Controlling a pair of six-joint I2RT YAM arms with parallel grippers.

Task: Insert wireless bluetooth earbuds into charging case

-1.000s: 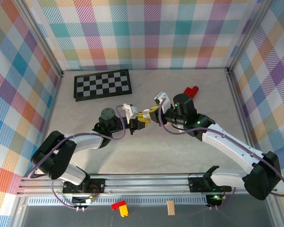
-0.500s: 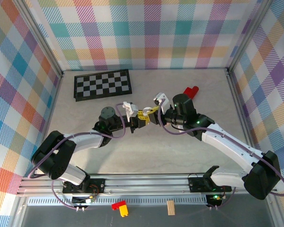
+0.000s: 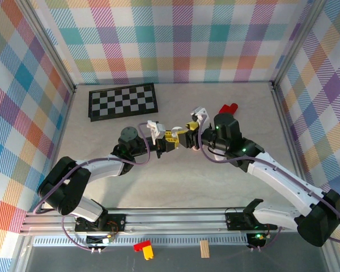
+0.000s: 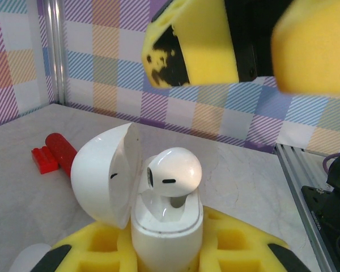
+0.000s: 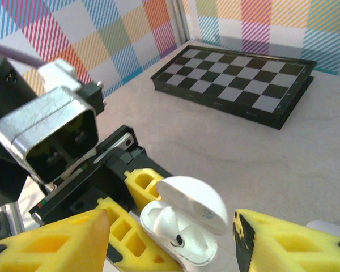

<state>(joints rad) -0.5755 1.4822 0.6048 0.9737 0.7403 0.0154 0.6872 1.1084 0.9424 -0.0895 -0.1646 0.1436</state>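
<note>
case (image 4: 165, 225): pinched by left pincer (image 4: 167, 249), lid open
earbud (image 4: 173, 171): seated in case, stem down
right pincer (image 5: 171, 226): spread, near case

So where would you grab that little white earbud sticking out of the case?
Probably by its round head, pinched from above: the earbud stands stem-down in the case, so just the head pokes out. The open lid stands close on one side.

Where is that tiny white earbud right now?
In the left wrist view the earbud sits stem-down in the open white case, which the left gripper clamps mid-table, near the chessboard.
</note>
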